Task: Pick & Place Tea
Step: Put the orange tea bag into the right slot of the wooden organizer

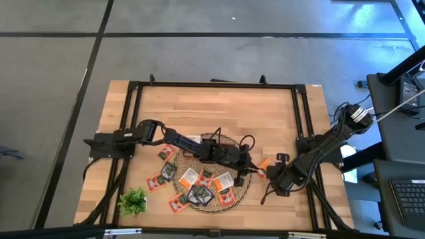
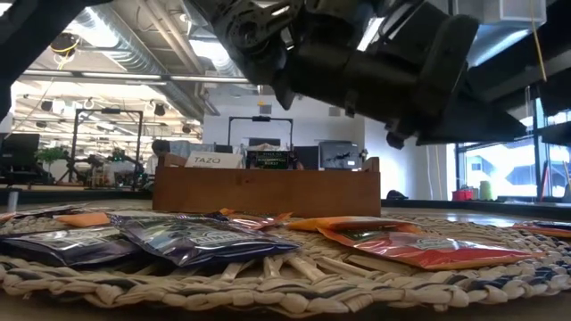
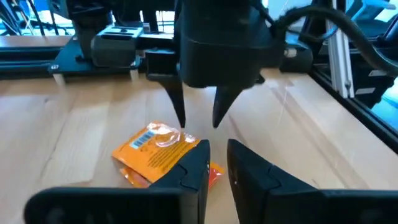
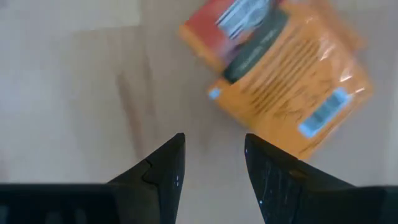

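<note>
Two overlapping orange tea sachets lie flat on the bare wood, just right of the round wicker mat. Several more tea sachets lie on the mat. My left gripper reaches in low from the left, its fingers a narrow gap apart with nothing between them. My right gripper points down beside the two sachets, open and empty. It also shows in the left wrist view as the right gripper, above the sachets' far edge. My left gripper has one finger over the near corner of the orange sachets. It does not touch them. The sachets lie flat on the table.
A brown wooden tray stands on the far part of the mat, with sachets upright in it. A green sprig lies at the near left. The black frame rails run along the table's sides. Bare wood shows at the far half.
</note>
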Action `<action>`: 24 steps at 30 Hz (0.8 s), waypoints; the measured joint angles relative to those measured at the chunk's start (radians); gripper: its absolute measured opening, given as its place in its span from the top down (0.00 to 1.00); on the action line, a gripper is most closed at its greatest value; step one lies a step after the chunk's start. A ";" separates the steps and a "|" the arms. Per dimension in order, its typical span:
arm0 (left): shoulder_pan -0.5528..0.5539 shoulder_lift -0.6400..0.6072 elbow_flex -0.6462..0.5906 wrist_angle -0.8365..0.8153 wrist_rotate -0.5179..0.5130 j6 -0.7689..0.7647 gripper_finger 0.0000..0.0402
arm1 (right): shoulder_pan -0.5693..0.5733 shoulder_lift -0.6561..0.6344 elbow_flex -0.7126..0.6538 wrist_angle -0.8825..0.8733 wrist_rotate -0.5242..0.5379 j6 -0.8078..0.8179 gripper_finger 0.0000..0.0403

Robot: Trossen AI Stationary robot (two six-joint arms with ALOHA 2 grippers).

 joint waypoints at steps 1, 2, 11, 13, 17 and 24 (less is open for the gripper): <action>-0.001 0.000 0.000 -0.005 -0.002 0.000 0.88 | -0.001 -0.001 0.000 0.001 -0.036 -0.005 0.58; -0.001 0.000 0.000 -0.005 -0.002 0.000 0.88 | -0.001 -0.001 0.000 -0.003 -0.081 -0.013 0.58; 0.000 -0.005 0.000 0.013 -0.013 0.025 0.91 | 0.120 0.026 0.082 -0.147 0.199 -0.028 0.58; 0.000 -0.005 0.000 0.011 -0.015 0.026 0.92 | 0.150 0.063 0.119 -0.173 0.236 -0.026 0.58; 0.004 -0.005 0.000 0.006 -0.021 0.037 0.92 | 0.200 0.189 0.193 -0.200 0.253 -0.021 0.58; 0.013 -0.005 0.000 -0.009 -0.048 0.037 0.92 | 0.261 0.390 0.297 -0.373 0.307 0.110 0.58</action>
